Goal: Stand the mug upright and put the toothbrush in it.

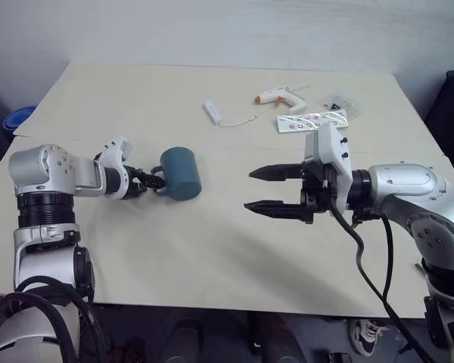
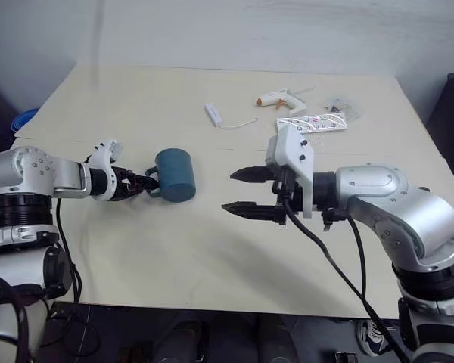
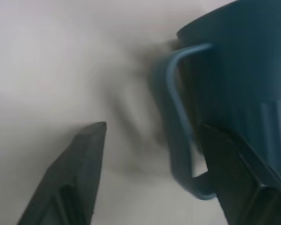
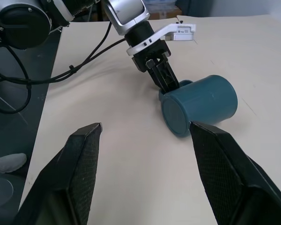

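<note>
The dark teal mug (image 1: 183, 174) lies on its side on the table (image 1: 212, 257), left of the middle, handle (image 3: 178, 122) toward my left arm. My left gripper (image 1: 153, 181) reaches in at that handle. In the left wrist view its fingers stand apart with the handle between them: one finger (image 3: 243, 173) is close by the handle and the mug wall, the other (image 3: 79, 173) is clear of it. My right gripper (image 1: 250, 189) hovers open and empty to the right of the mug, pointing toward its side. I cannot pick out the toothbrush.
At the back of the table lie a white glue gun (image 1: 280, 96), a small white stick with a thin cord (image 1: 212, 112), a flat white packet (image 1: 310, 119) and a small clear wrapper (image 1: 337, 98). A blue bowl (image 1: 17, 119) sits off the left edge.
</note>
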